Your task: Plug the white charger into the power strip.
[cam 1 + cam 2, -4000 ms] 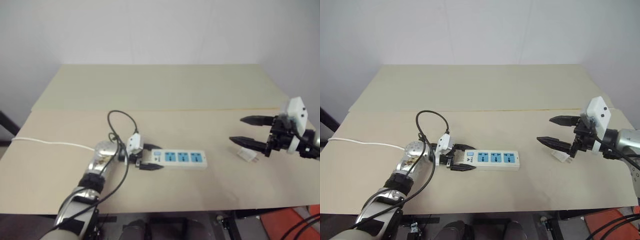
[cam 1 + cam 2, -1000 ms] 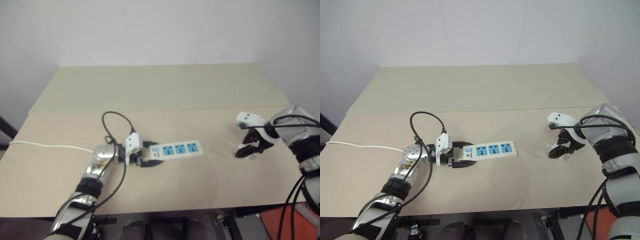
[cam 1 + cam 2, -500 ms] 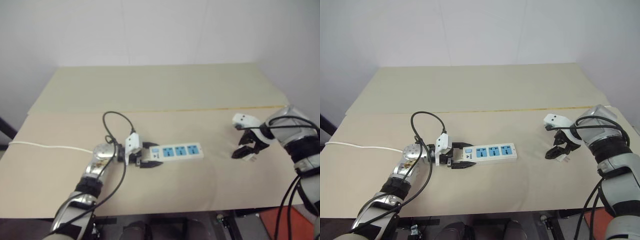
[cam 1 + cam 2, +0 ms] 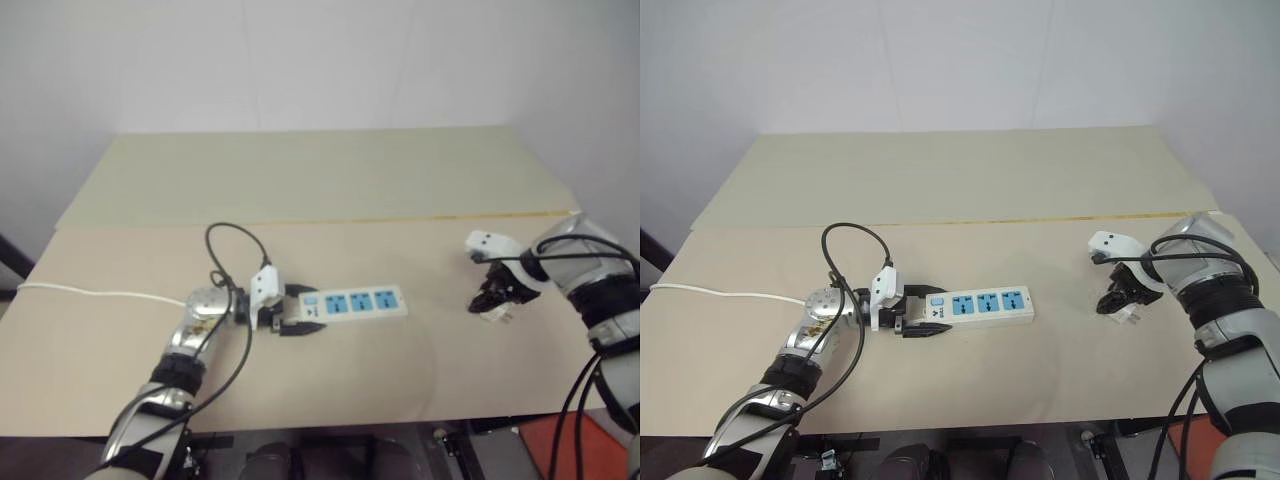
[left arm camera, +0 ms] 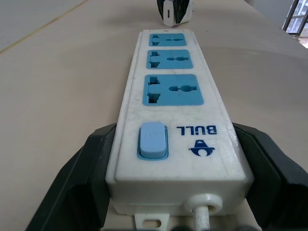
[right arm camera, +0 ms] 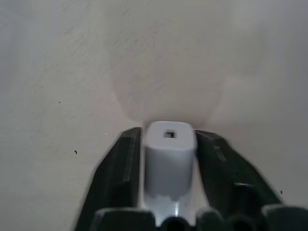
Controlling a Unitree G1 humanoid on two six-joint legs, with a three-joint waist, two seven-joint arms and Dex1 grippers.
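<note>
The white power strip (image 4: 355, 302) with three blue sockets lies on the table's near half, near the centre. My left gripper (image 4: 296, 318) is shut on its switch end; in the left wrist view the black fingers (image 5: 79, 185) press both sides of the power strip (image 5: 174, 115). At the right side of the table, my right gripper (image 4: 1118, 300) points down and is closing on the small white charger (image 4: 1129, 313). The right wrist view has the charger (image 6: 169, 156) between the two dark fingers (image 6: 120, 173), just above the table. The charger (image 5: 174, 10) and right gripper also appear beyond the strip's far end.
A thin white cord (image 4: 100, 293) runs from the strip toward the table's left edge. A black cable (image 4: 232, 262) loops above my left wrist. The beige table (image 4: 320, 190) has a seam across its middle, and open surface lies between the strip and the charger.
My right gripper's fingers, open around the charger half a second ago, are closing on it. The left gripper and the power strip have not moved.
</note>
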